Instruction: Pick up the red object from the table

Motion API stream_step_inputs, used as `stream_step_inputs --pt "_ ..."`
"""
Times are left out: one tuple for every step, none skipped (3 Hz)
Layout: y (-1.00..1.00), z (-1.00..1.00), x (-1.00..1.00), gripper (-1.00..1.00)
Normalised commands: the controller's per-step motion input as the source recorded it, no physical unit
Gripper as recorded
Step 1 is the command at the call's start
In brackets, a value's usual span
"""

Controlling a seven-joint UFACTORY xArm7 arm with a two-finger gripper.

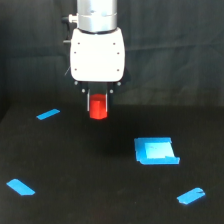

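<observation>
The gripper (98,102) is closed narrowly on the red object (98,108), which sits between its dark fingers and seems lifted above the table (90,170), though the view is blurred and the gap under it is hard to judge. So the pick looks mostly done; only a safe raise may remain. Blue flat pieces (156,151) lie apart on the table, untouched

Soft, slightly blurred picture throughout, edges fuzzy. Dim overall, dark surface (100,200) swallowing most light. Bright glare on the white housing above the gripper (98,102), detail washed out there. Faint shadow on the surface just below the gripper. Blue pieces (156,151) oversaturated, nearly glowing.
</observation>
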Motion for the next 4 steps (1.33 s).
stream_step_inputs --pt "0.0 -0.05 0.07 -1.0" --pt "-0.04 -0.01 0.06 -1.0" --pt "0.03 -0.04 0.16 -0.95" --pt "0.04 -0.03 0.01 -1.0"
